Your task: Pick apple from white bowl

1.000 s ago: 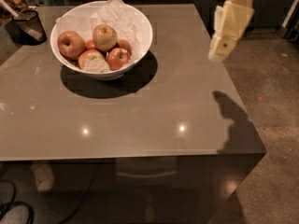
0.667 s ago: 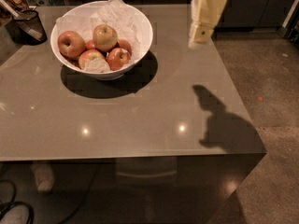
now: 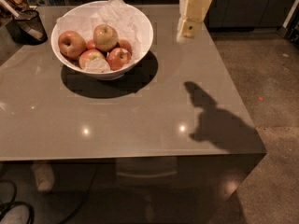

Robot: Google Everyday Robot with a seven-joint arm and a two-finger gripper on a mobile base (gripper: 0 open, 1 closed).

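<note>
The white bowl point(image 3: 143, 28) stands at the back left of the grey table, lined with crumpled white paper. The apple point(image 3: 105, 36), pale yellow-green with a light blush, sits on top in the middle of the bowl. A bigger orange-red apple point(image 3: 71, 44) lies to its left, and darker red apples point(image 3: 118, 58) lie in front. My cream-coloured gripper point(image 3: 188, 30) hangs in the air at the top of the view. It is to the right of the bowl, apart from it, and holds nothing that I can see.
A small dark mesh cup point(image 3: 28, 26) stands at the table's back left corner. The arm's shadow point(image 3: 210, 118) falls on the table's right front part. The table's right edge drops to a brown floor point(image 3: 275, 87). Cables point(image 3: 14, 211) lie on the floor at the bottom left.
My gripper has moved left across the back of the table toward the bowl. Its shadow on the table has shifted left with it. The bowl and apples have not moved.
</note>
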